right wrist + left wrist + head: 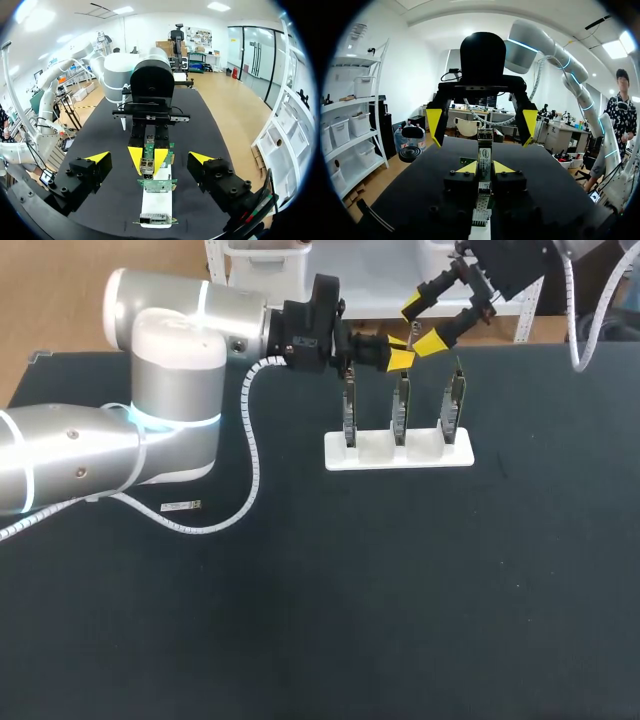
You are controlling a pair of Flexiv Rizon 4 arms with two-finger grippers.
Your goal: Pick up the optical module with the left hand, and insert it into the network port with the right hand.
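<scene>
Over the black table (400,590), the left arm (170,390) is hanging above the white stand (398,453) holding three upright network cards (400,405). The left gripper (400,352) is pinching the optical module (484,159) above the stand. The right gripper (422,326) is hovering just beyond it, jaws spread wide.

Matt black cloth table (300,620) — glossy arms

— What lies on the black table (400,620), apart from the job itself?
— A white stand (398,455), long and low, toward the far side and a little right of the middle.
— Anything else?
— A small pale strip (181,506) with one dark end. It lies flat near the left side, well apart from the stand. What it is, I cannot tell.
</scene>
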